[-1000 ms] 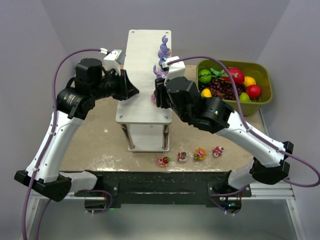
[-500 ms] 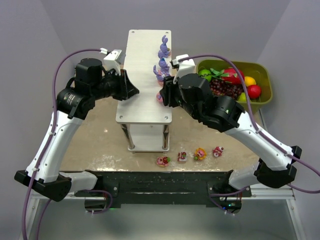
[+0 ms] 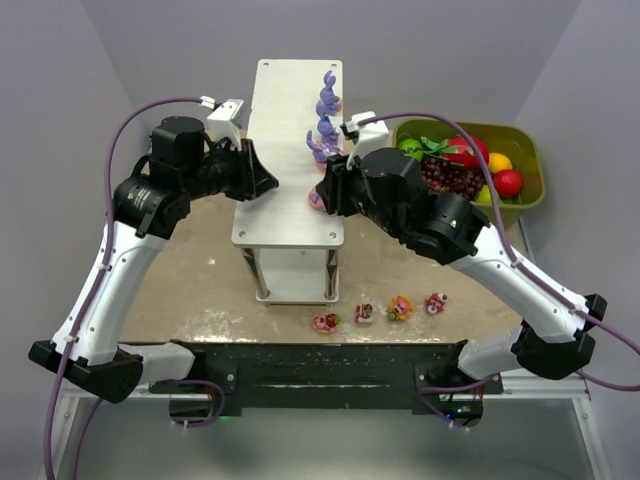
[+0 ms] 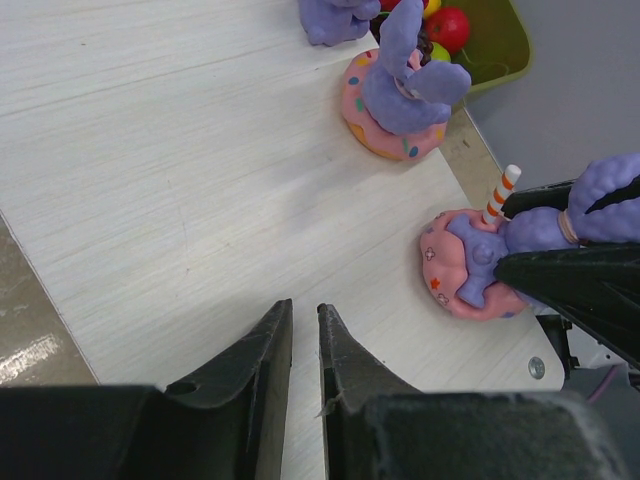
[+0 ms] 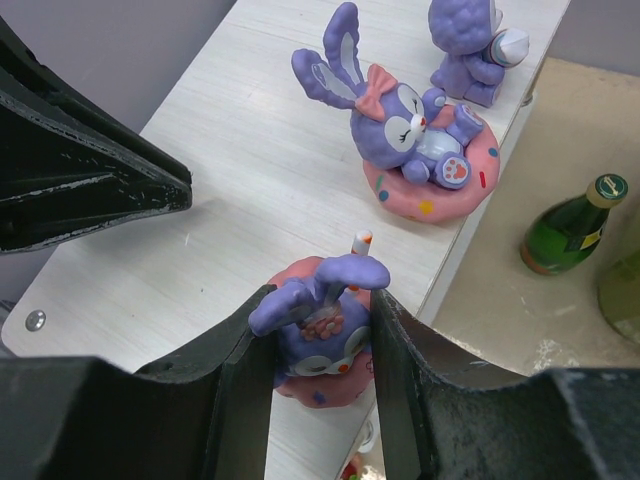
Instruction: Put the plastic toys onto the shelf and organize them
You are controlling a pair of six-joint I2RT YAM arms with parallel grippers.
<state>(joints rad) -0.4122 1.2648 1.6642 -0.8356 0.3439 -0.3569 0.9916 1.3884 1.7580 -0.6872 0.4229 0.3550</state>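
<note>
Toys [image 3: 365, 314], four small pieces in a row, wait on the table [image 3: 190, 280] before the near end of the shelf [image 3: 285, 150]. Over that end, the right pincer [image 5: 320, 335] grips a purple bunny [image 5: 305, 305] by the head, its pink base at the shelf's right edge. Whether the base rests on the board cannot be told. The left pincer [image 4: 305, 335], nearly closed and holding nothing, hovers at the shelf's left edge. Farther along the shelf stand a bunny on a sprinkled ring [image 5: 420, 150] and a third bunny [image 5: 465, 45]. Let go so close to the edge, and leaning as it is, the held figure could topple off the shelf. Only the right wrist view shows a green bottle [image 5: 568, 228] beside the shelf, and only the overhead view shows the waiting row.
</note>
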